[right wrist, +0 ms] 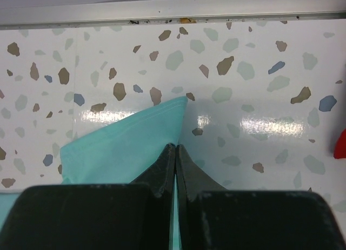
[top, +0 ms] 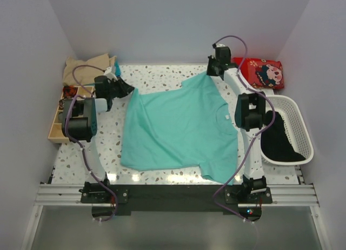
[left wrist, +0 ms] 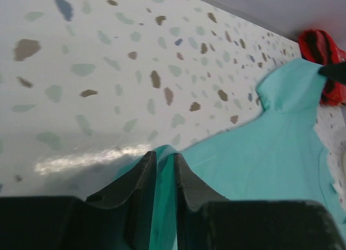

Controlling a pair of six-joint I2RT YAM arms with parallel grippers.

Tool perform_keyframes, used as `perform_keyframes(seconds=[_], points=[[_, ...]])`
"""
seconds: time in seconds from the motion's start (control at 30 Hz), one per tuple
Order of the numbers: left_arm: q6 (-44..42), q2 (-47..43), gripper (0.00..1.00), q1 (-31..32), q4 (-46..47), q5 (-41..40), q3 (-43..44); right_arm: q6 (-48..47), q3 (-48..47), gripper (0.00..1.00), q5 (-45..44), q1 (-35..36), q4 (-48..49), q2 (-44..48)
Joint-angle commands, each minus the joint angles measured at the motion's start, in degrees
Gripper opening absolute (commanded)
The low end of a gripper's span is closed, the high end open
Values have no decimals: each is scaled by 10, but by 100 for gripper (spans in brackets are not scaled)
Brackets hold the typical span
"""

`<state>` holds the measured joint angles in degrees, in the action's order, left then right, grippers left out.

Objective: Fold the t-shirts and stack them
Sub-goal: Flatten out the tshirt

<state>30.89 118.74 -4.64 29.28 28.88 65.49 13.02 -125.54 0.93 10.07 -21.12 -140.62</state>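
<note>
Lying crosswise, teal tee point(top: 178, 128) points collar right.

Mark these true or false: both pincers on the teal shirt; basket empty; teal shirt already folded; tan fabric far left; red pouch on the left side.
1. The left pincer and the right pincer each pinch the teal t-shirt. True.
2. The white basket is empty. False: a black garment lies in it.
3. The teal t-shirt is folded in half. False: it lies spread open on the table.
4. Tan fabric sits at the far left corner. True.
5. The red pouch lies on the left side. False: it is at the far right, beyond the basket.
</note>
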Motion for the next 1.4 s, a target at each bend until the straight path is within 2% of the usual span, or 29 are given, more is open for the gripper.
perform_keyframes(seconds=[0.0,0.2,0.33,0.37,0.53,0.83,1.0,1.13,1.23,1.37], points=[[4,-29,24,62,46,94,42,0,4,0,3,0,10,32],[42,-108,23,97,95,42,-39,2,35,0,12,0,16,46],[4,-133,20,118,13,27,-55,2,36,0,15,0,16,47],[-7,-143,19,122,-34,-11,-57,2,38,0,16,0,15,47],[-31,-184,16,126,-85,-94,-112,1,45,0,20,-1,15,55],[-51,-131,14,131,-132,-101,-108,1,55,0,27,-1,16,61],[-71,-98,11,132,-197,-205,-83,-3,63,0,27,-1,16,70],[-86,-103,10,132,-228,-269,-81,-16,62,0,-7,-2,9,74],[-95,-102,13,132,-246,-306,-82,-22,50,0,-18,-7,1,66],[-101,-106,20,132,-264,-316,-88,-30,32,0,-44,-11,-8,55]])
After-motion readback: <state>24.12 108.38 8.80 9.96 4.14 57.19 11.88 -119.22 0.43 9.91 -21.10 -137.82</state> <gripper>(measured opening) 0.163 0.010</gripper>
